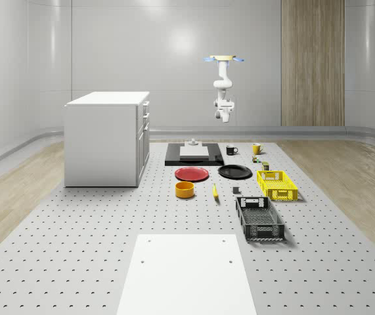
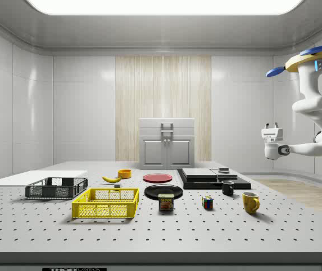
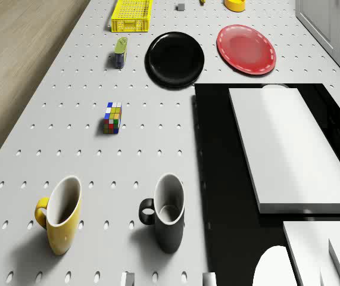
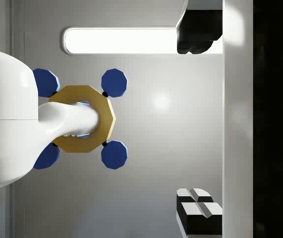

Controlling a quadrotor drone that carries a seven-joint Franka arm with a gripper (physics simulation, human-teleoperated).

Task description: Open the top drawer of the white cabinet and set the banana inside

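Note:
The white cabinet (image 1: 105, 138) stands at the whole-scene view's left, and its top drawer (image 2: 167, 127) sits flush with the front. The banana (image 1: 215, 191) lies on the table beside an orange bowl (image 1: 185, 189); the side view has the banana (image 2: 111, 179) left of the cabinet (image 2: 167, 151). My drone (image 1: 224, 59) hovers high over the table's far end, near the mugs. The arm hangs below the drone (image 2: 313, 56) with the gripper (image 2: 272, 126) turned upward. In the wrist view the gripper (image 4: 198, 124) faces the drone's underside, its fingers (image 4: 198, 210) wide apart and holding nothing.
Below the drone are a yellow mug (image 3: 59, 214), a black mug (image 3: 167, 211), a puzzle cube (image 3: 113, 117) and a black slab (image 3: 217, 179) bearing white blocks. Farther on lie a black plate (image 3: 175, 58), red plate (image 3: 246, 49), can (image 3: 120, 52), yellow crate (image 1: 277, 184) and black crate (image 1: 259, 218).

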